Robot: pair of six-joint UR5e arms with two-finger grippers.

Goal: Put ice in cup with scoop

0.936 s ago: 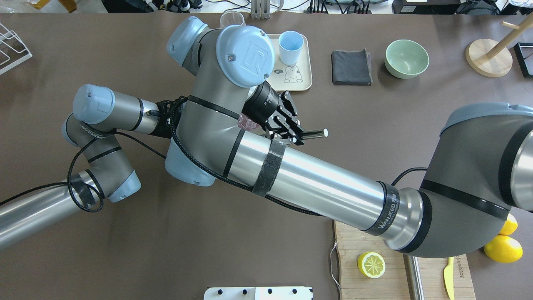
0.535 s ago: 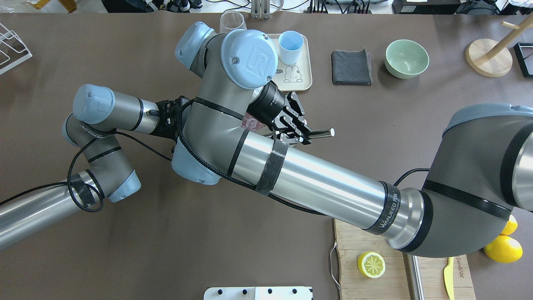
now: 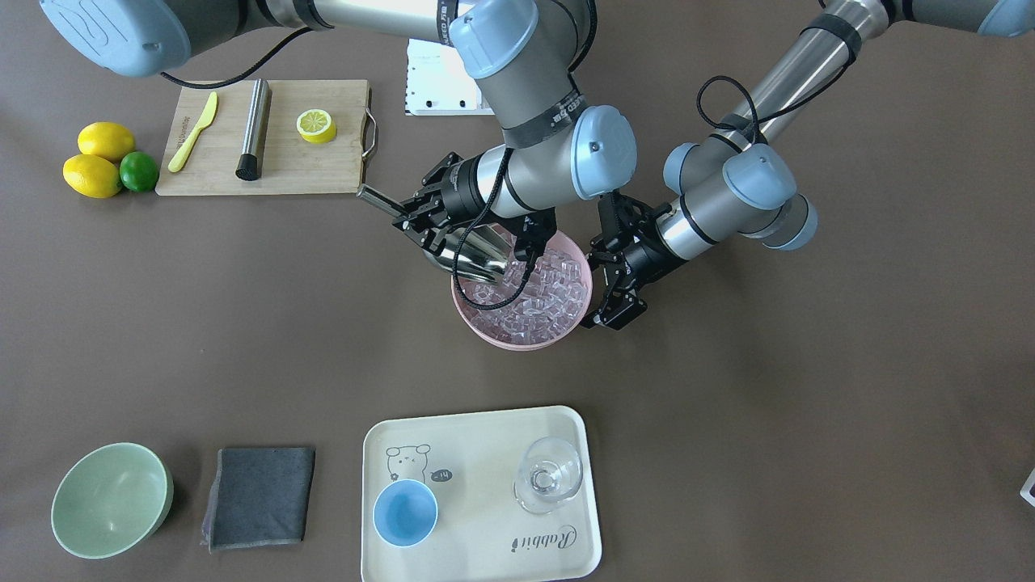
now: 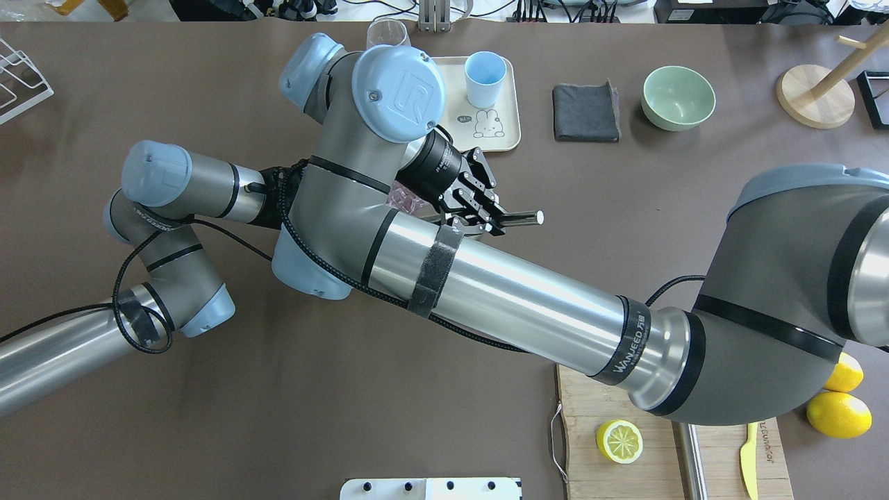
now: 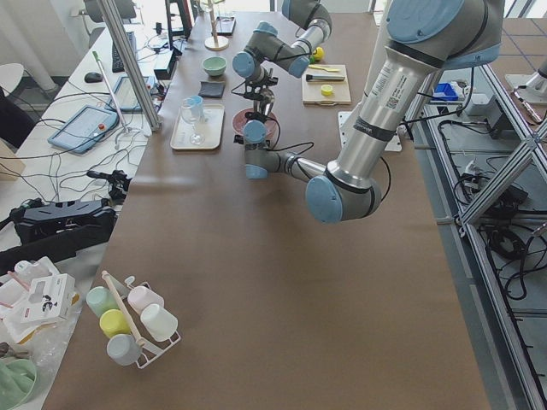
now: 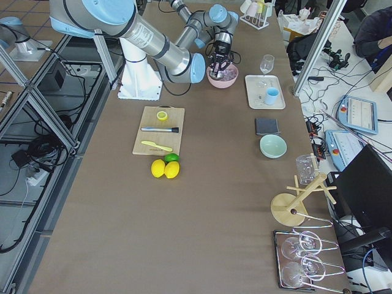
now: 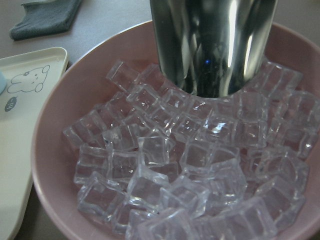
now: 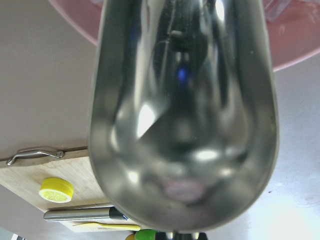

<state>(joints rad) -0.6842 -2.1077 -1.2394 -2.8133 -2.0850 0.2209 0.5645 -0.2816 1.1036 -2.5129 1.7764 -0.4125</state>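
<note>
The steel scoop (image 3: 473, 255) is tipped mouth-down into a pink bowl (image 3: 521, 345) full of ice (image 3: 538, 295). My right gripper (image 3: 420, 217) is shut on the scoop's handle, whose end sticks out in the overhead view (image 4: 529, 218). The scoop's trough (image 7: 212, 45) rests on the ice (image 7: 165, 170) at the bowl's far side in the left wrist view. My left gripper (image 3: 612, 279) is open beside the bowl's rim. The light-blue cup (image 3: 404, 512) stands on the tray, apart from both grippers, and also shows in the overhead view (image 4: 484, 76).
A cream tray (image 3: 485, 558) also holds a clear glass (image 3: 550, 477). A pale green bowl (image 3: 109, 501) and grey cloth (image 3: 259, 497) lie beside it. A cutting board (image 3: 323, 174) carries a lemon half, steel cylinder and yellow knife; lemons and a lime (image 3: 139, 171) lie beyond.
My right wrist swung a little to the right with the scoop, then back left. The scoop handle stays in the gripper. The left arm has not moved.
</note>
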